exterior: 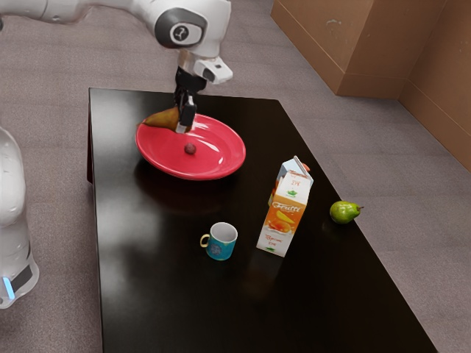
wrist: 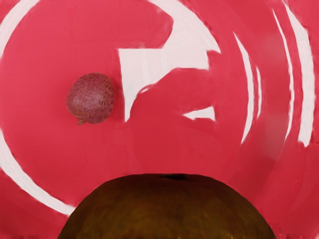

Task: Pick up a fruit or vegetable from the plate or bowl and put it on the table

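- Teal mug [exterior: 220, 244] nearest, carton [exterior: 282, 220] beside it.
- Small round fruit [exterior: 190, 148] on the red plate [exterior: 213, 170].
- Brown pear [exterior: 160, 119] at the plate's far side, right under the gripper [exterior: 183, 126]; whether it's grasped, I can't tell.
- Likely step: grasping; next, secure the pear, lift clear.

Arm [exterior: 81, 6], one, white: enters the exterior view at 10 o'clock, upper length running toward 3 o'clock. Base [exterior: 13, 243], white, with blue light: between 8 and 9 o'clock. Wrist [exterior: 193, 29], white with dark grey cap: 11 o'clock, bent downward. Gripper [exterior: 186, 128], one, black with pale tips: below the wrist, pointing to about 6 o'clock, near upright.
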Controlling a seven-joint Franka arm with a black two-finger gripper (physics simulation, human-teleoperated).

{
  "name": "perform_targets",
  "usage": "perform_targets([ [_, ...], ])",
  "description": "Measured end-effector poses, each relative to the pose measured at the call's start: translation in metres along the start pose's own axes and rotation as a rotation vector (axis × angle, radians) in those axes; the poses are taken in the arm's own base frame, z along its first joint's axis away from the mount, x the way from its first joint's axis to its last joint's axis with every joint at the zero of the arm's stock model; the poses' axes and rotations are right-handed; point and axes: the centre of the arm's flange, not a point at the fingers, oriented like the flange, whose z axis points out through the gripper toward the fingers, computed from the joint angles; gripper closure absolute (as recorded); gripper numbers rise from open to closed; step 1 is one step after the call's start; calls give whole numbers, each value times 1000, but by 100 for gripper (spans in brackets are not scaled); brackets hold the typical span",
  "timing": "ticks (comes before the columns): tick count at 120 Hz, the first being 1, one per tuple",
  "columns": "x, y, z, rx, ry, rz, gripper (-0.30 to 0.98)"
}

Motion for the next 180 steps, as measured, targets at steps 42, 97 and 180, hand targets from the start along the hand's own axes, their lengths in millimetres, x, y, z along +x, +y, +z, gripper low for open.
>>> perform_targets([
  [42, 4, 168, -33, -11, -6, 196, 31],
  [97, 54, 199, 27, -77, -65, 194, 31],
  [180, 86, 191, 70, -96, -88, 153, 3],
])
